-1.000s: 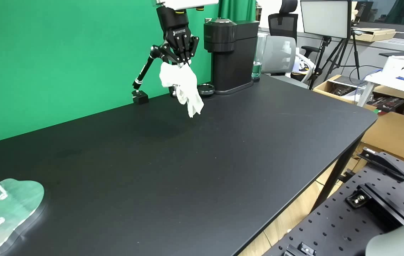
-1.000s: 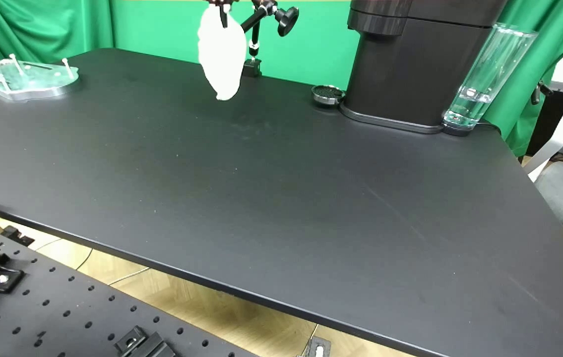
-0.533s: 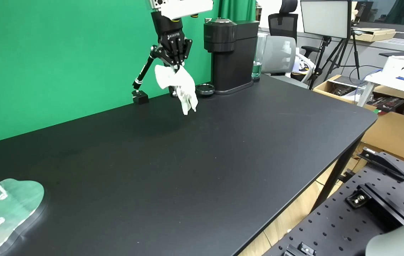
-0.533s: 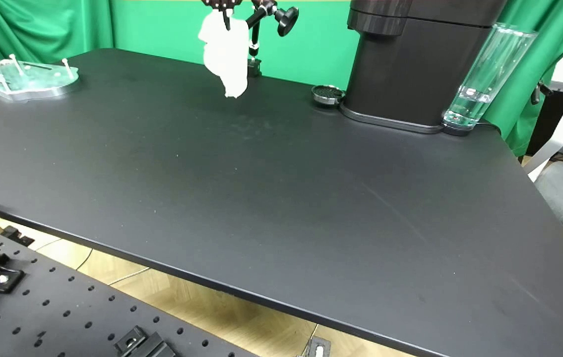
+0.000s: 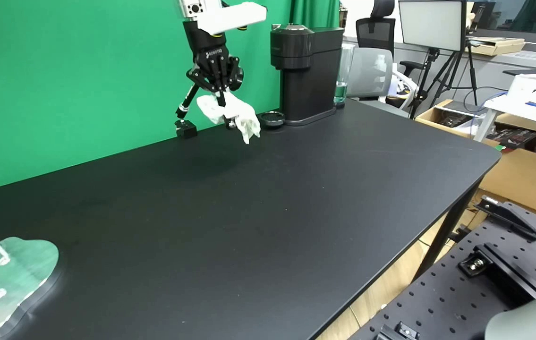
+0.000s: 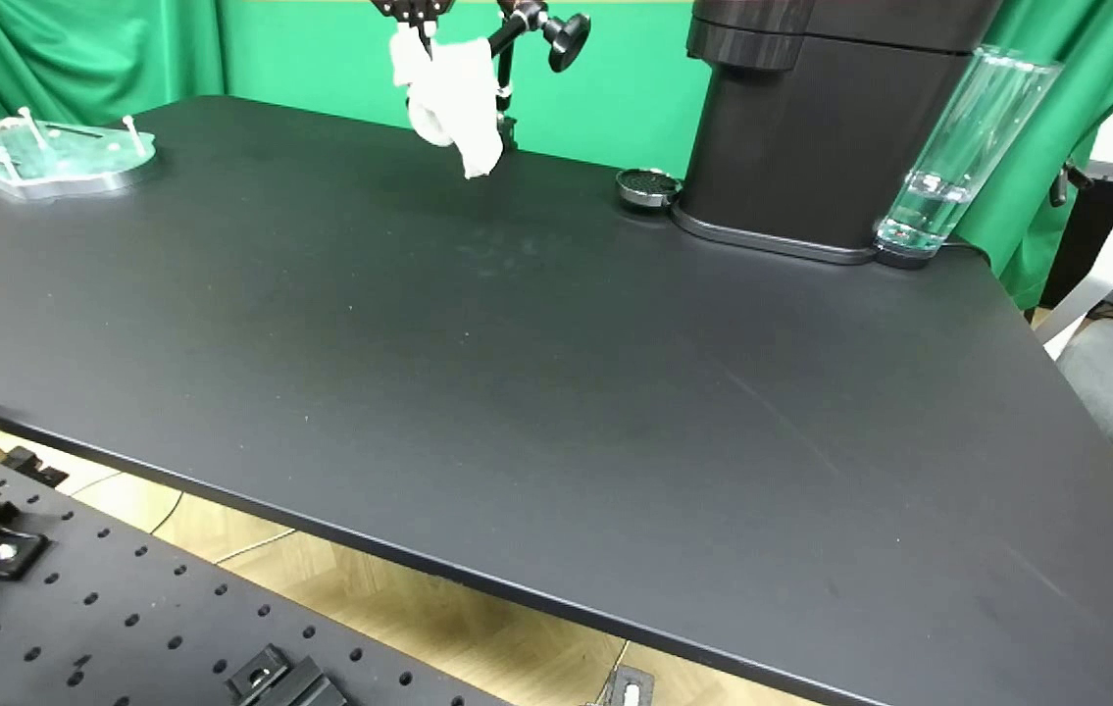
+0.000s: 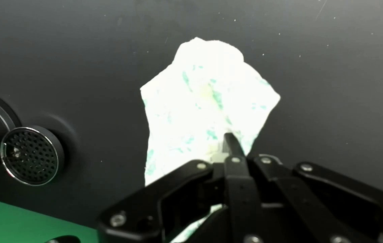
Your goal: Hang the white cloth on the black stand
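The white cloth (image 5: 243,114) hangs in the air near the back of the table. It also shows in an exterior view (image 6: 466,93) and, with green marks, in the wrist view (image 7: 191,111). My gripper (image 5: 222,98) is shut on its upper part, and the cloth drapes on both sides of the fingers. The fingers show against the cloth in the wrist view (image 7: 234,145). The black stand, with its base (image 5: 186,129) and jointed arm with a knob (image 6: 566,41), is right behind the gripper and partly hidden. I cannot tell whether cloth and stand touch.
A black coffee machine (image 5: 305,75) with a clear water tank (image 6: 958,157) stands at the back. A round drip grid (image 7: 31,155) sits beside it. A green-topped board with white pegs (image 5: 17,264) lies on the black table (image 5: 249,226). A green backdrop (image 5: 83,71) is behind.
My gripper has moved left in both exterior views, and slightly lower in one of them. The cloth moved with it, and its hanging lower end is higher and swung aside.
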`<state>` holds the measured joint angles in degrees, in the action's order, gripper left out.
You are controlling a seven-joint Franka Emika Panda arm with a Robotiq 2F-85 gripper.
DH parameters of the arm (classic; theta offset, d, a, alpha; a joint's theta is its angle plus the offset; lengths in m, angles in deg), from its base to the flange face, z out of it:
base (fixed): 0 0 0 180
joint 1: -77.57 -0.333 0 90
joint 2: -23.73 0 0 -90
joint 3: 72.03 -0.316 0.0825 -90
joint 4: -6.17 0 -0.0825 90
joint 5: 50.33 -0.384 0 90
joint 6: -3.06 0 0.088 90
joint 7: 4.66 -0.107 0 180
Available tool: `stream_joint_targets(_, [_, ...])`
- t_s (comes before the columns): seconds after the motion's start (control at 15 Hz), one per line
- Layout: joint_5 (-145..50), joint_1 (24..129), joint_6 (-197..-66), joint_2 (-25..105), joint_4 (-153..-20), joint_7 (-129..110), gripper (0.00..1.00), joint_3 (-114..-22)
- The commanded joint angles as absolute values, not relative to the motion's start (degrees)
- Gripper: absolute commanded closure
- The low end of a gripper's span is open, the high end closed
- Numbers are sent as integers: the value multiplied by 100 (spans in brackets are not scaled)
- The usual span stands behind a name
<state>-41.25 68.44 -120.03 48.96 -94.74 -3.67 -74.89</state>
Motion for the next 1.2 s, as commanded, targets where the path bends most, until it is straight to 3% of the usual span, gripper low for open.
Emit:
stream_joint_targets(0.0, [-4034, 6785, -11969, 4982, -9279, -555, 99, -7518])
stream_joint_targets(0.4, [-4055, 6757, -11939, 5057, -9209, -535, 99, -7547])
stream_joint_targets(0.47, [-4095, 6772, -11900, 5069, -9192, -520, 72, -7554])
stream_joint_targets(0.6, [-4065, 6767, -11871, 5102, -9168, -512, 65, -7539])
stream_joint_targets(1.13, [-3696, 6690, -11739, 5336, -8708, -480, 11, -7457])
